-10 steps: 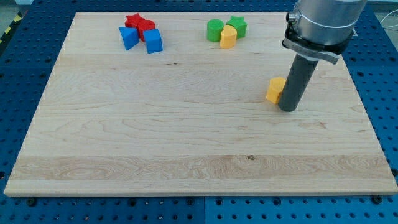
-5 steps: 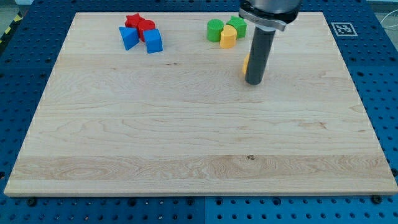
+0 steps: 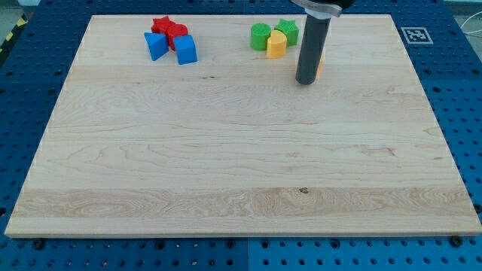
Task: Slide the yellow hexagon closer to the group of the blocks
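Yellow shows only as a thin sliver at the right edge of the rod: that is your yellow hexagon (image 3: 320,63), almost wholly hidden behind the shaft, so you cannot confirm its shape from here. My tip (image 3: 305,82) sits on the wooden board (image 3: 226,165), right against the hexagon on its left and lower side as the view has it. With no jaws on this rod, nothing is gripped; the tip can only shove.

Look toward the view's top and you find the nearest group: a green round block (image 3: 260,35), a green star-like block (image 3: 287,31) and a yellow rounded block (image 3: 276,44), all touching. The hexagon lies just to the right of and below them, near but apart. Further left along the top sit two red blocks (image 3: 169,30) and two blue blocks (image 3: 171,48), bunched together, well away.

The task looks nearly done. Since the tip stands on the side facing the group, you would probably need to come round to the hexagon's right before nudging it any closer.
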Motion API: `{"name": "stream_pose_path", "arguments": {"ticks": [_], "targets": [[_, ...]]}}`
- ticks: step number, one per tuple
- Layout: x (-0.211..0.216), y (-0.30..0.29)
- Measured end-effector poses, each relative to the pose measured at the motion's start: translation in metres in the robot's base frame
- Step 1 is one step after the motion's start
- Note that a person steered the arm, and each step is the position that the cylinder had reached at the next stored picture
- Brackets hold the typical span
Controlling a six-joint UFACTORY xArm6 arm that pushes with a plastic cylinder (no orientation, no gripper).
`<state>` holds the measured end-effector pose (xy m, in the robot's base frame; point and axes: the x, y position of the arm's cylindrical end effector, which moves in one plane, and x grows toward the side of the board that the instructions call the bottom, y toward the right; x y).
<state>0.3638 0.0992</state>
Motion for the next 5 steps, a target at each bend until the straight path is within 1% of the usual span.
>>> {"name": "stream_pose_path", "arguments": {"ticks": [1,2,3,4,5], "targets": [[-0.008,-0.001],[-0.002,0.019],[0.014,0.050],[0.000,0.060],[-0.014,0.046]]}}
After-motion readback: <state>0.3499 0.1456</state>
